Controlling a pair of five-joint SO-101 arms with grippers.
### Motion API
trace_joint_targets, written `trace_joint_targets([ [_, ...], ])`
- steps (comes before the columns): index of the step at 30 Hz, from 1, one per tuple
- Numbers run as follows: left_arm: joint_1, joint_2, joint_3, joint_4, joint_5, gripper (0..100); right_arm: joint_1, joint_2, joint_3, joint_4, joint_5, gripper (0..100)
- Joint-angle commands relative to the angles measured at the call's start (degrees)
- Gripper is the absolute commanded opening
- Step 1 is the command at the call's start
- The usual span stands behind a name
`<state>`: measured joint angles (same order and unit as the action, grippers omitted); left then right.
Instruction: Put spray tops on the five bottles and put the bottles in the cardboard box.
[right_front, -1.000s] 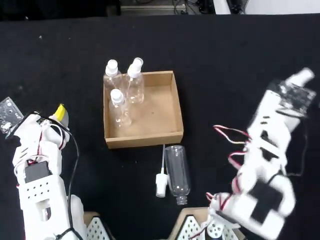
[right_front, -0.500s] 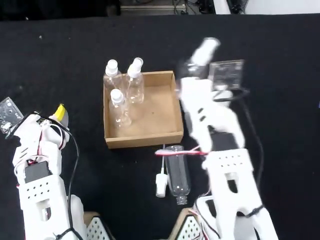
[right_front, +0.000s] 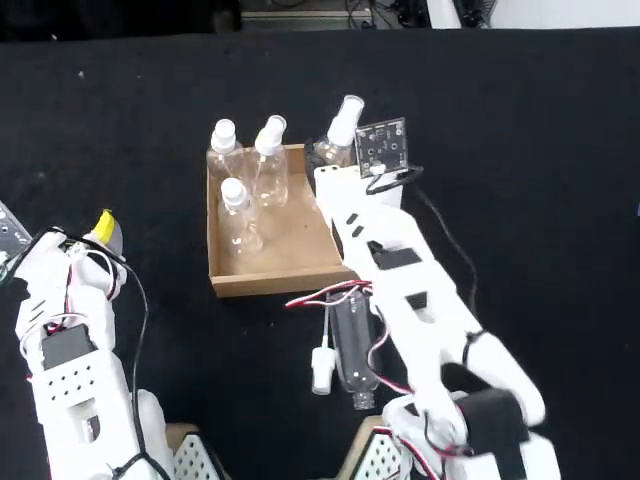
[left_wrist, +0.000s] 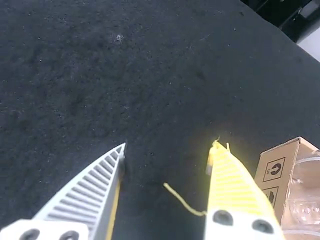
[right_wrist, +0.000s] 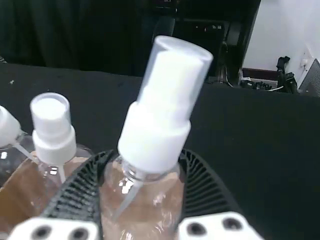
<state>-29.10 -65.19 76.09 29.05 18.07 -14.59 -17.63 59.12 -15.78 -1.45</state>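
The cardboard box (right_front: 345, 215) sits mid-table with three capped bottles (right_front: 237, 213) standing along its left side. My right gripper (right_front: 333, 158) hangs over the box's far right corner, shut on a fourth clear bottle (right_wrist: 150, 195) whose white spray top (right_front: 347, 116) points up. Two of the boxed bottles (right_wrist: 50, 137) stand just beside it. An uncapped bottle (right_front: 352, 350) lies on the cloth in front of the box, partly under the right arm, with a loose spray top (right_front: 322, 365) beside it. My left gripper (left_wrist: 169, 145) is open and holds nothing, low over the cloth left of the box (left_wrist: 277, 170).
Black cloth covers the table (right_front: 520, 150). Red and white cables (right_front: 330, 297) from the right arm hang over the lying bottle. Both arm bases stand at the near edge.
The right arm swung from the table's right side leftward to the box's far right corner, carrying the capped bottle. The left arm shifted slightly left.
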Motion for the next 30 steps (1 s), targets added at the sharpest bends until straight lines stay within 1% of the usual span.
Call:
trace_joint_targets([
  [1, -0.31, -1.23, -0.40, -1.23, 0.44, 23, -0.88, 4.00, -4.53, -8.18, -0.35, 1.1],
  [6, -0.31, -1.23, -0.40, -1.23, 0.53, 23, -0.79, 9.45, -4.97, -14.07, -0.26, 1.1],
  [9, -0.31, -1.23, -0.40, -1.23, 0.53, 23, -0.88, 11.91, -4.97, -15.65, 0.62, 1.1],
  [12, -0.31, -1.23, -0.40, -1.23, 0.53, 23, -0.97, 13.85, -4.97, -18.02, 6.77, 1.1],
  [15, -0.31, -1.23, -0.40, -1.23, 0.53, 23, -0.97, 15.34, -4.88, -20.31, 10.37, 1.1],
  [18, -0.31, -1.23, -0.40, -1.23, 0.53, 23, -0.97, 16.48, -4.88, -21.63, 10.90, 1.1],
  [30, -0.31, -1.23, -0.40, -1.23, 0.53, 23, -0.97, 18.95, -4.79, -21.54, 10.64, 1.1],
])
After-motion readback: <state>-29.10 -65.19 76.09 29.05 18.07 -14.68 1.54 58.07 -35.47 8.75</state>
